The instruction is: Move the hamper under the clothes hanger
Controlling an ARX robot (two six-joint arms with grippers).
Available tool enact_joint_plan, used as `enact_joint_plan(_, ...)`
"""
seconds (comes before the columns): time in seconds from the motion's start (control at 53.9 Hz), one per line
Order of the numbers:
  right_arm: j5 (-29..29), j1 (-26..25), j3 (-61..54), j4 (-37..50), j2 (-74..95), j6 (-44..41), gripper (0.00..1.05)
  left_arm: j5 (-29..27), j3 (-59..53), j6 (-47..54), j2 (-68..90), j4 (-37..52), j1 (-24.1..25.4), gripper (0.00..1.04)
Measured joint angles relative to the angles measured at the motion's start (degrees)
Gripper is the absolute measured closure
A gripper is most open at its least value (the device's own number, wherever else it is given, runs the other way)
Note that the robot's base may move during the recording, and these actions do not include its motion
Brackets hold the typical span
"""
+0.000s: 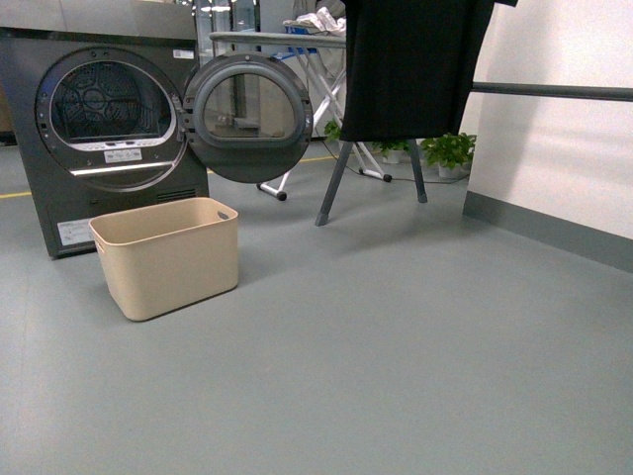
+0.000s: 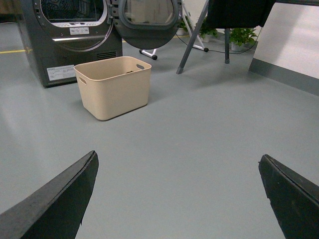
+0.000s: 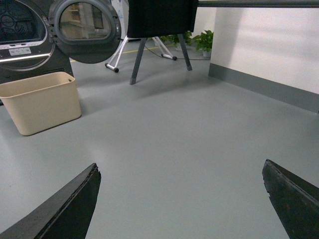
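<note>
On grey floor (image 1: pixel 415 346), hamper (image 1: pixel 168 259) beside dryer (image 1: pixel 40 188)

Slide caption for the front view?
Beige rectangular plastic hamper sits before the open dark grey dryer, apart from the grey metal clothes hanger.

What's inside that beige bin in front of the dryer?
The hamper shows a bit of something dark inside, just over the near rim, and nothing pokes above its rim. Its bottom is hidden behind the near wall, so I cannot tell what else is in it.
</note>
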Motion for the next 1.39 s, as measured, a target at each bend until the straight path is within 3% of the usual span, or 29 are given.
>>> enact_joint_plan(1.391,0.0,0.0,0.0,0.0,0.0,0.0,0.07,0.0,0.0,0.0,0.0,0.0,0.0,0.07)
